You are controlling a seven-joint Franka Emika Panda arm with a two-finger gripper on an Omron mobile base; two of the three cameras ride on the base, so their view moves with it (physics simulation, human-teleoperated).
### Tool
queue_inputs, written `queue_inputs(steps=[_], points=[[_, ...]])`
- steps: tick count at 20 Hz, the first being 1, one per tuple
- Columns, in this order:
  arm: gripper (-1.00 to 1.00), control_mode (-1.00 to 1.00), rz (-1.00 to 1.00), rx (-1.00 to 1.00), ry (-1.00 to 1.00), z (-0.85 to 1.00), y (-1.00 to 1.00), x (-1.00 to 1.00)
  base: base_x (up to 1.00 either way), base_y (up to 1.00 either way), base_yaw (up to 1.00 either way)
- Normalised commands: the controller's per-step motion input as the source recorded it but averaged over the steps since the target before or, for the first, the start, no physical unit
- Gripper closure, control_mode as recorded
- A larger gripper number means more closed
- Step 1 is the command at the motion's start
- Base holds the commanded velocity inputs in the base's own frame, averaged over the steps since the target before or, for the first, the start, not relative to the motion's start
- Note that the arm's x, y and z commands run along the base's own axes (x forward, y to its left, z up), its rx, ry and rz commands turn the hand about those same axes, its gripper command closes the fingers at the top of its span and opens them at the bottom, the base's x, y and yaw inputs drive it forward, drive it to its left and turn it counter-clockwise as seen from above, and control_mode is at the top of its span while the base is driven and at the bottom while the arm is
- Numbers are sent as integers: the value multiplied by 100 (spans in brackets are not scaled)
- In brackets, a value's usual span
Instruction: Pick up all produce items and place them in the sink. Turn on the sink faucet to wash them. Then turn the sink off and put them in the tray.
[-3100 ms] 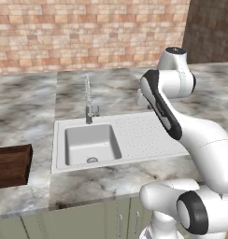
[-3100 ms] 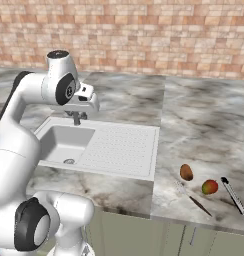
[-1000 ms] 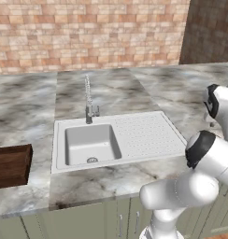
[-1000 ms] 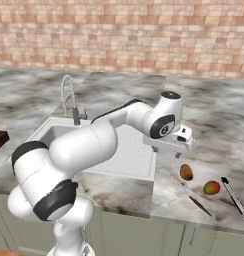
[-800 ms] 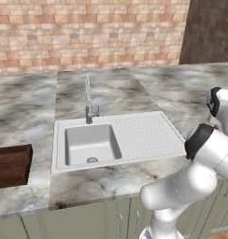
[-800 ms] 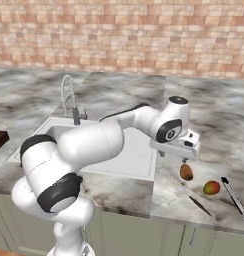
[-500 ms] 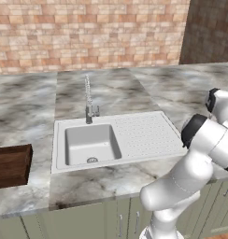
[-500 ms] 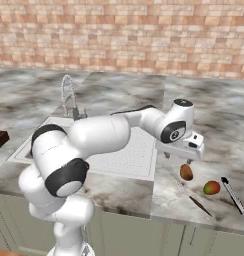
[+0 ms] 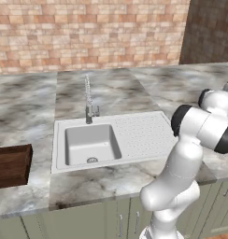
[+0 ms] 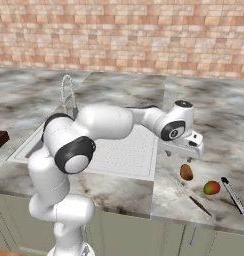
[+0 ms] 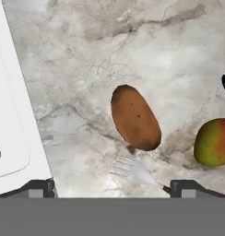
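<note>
A rendered home kitchen: a white sink (image 9: 134, 135) with a dotted draining board sits in a grey marble counter (image 9: 27, 107). Behind the sink rise a chrome faucet (image 9: 88, 100) and a brick wall (image 9: 88, 32); below it hang pale cabinet doors (image 9: 120, 224).

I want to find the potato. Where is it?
In the right base view the brown potato lies on the counter, right of the sink, beside the red-green mango.
</note>
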Motion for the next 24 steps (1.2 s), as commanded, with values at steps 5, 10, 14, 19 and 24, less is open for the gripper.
queue_inputs(steps=[5,10,14,19,24], points=[[-100,-100,0,0,0,-29,-11,35,0,0,0],[-100,-100,0,0,0,-16,-37,30,0,0,0],[-100,-100,0,0,2,-21,-37,25,0,0,0],[-100,-100,1,0,3,-24,-17,1,0,0,0],[-100,-100,6,0,0,-23,1,-31,0,0,0]])
